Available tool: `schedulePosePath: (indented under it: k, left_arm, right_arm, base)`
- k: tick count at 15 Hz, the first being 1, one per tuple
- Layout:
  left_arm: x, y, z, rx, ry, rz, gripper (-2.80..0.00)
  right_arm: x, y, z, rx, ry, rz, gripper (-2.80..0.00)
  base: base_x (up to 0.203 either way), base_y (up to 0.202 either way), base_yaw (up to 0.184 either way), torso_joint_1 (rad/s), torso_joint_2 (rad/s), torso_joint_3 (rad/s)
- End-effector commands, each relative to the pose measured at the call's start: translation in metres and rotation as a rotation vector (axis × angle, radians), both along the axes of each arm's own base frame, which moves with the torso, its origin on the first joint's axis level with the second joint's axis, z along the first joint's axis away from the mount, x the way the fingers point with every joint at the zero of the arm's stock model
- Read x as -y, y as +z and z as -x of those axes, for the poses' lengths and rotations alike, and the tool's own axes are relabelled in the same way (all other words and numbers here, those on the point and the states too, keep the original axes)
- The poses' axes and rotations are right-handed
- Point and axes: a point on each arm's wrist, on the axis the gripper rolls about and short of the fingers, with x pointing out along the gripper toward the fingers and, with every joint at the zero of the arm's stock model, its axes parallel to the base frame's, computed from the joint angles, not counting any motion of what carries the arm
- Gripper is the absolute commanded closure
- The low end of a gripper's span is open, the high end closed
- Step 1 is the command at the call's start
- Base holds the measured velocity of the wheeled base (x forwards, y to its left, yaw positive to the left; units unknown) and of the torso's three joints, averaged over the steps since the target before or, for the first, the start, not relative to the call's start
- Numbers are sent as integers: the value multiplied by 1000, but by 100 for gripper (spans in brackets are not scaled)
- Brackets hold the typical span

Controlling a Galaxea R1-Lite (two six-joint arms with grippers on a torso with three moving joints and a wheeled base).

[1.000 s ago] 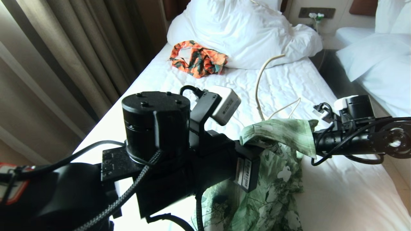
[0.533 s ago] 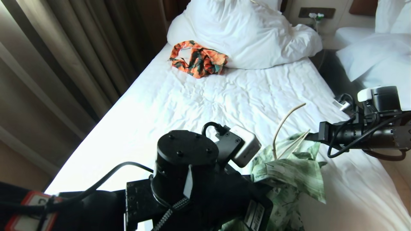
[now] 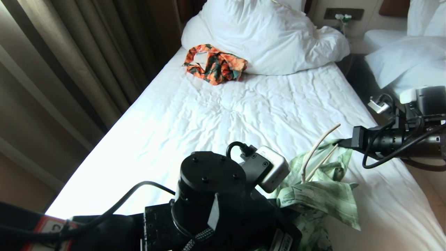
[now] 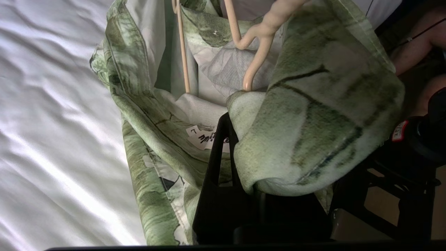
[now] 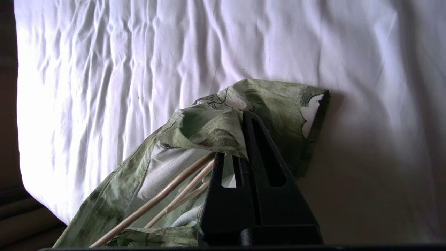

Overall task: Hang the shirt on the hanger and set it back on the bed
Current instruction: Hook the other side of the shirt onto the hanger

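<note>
Both grippers, left (image 4: 230, 153) and right (image 5: 244, 146), jaws clamped on the shirt (image 3: 320, 195), worked it over the hanger (image 3: 318, 150) above the bed (image 3: 209, 115), unfinished.

My head camera looks down and forward along the bed (image 3: 216, 115), toward the pillow (image 3: 264, 35) at twelve o'clock. My left arm (image 3: 209, 195) fills the view at six o'clock, very near the lens. My right arm (image 3: 393, 143) comes in from three o'clock. The left wrist camera sits right behind its fingers, very close to the shirt (image 4: 313, 115) and the hanger (image 4: 259, 35). The right wrist camera looks down at the sheet from close by. All three views share the shirt and hanger.
</note>
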Motion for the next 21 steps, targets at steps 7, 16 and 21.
schedulePosePath:
  k: [7,16,21]
  left_arm:
    - [7,15,-2,29,-3,48,0]
    - [41,1,-22,140,73,256,0]
    - [52,19,-31,201,88,386,0]
  right_arm:
    - [-8,65,64,196,64,-27,0]
    - [-35,121,134,370,248,-120,0]
    - [-39,131,176,387,368,-152,0]
  base:
    - [0,0,0,0,0,0]
    - [0,0,0,0,0,0]
    - [0,0,0,0,0,0]
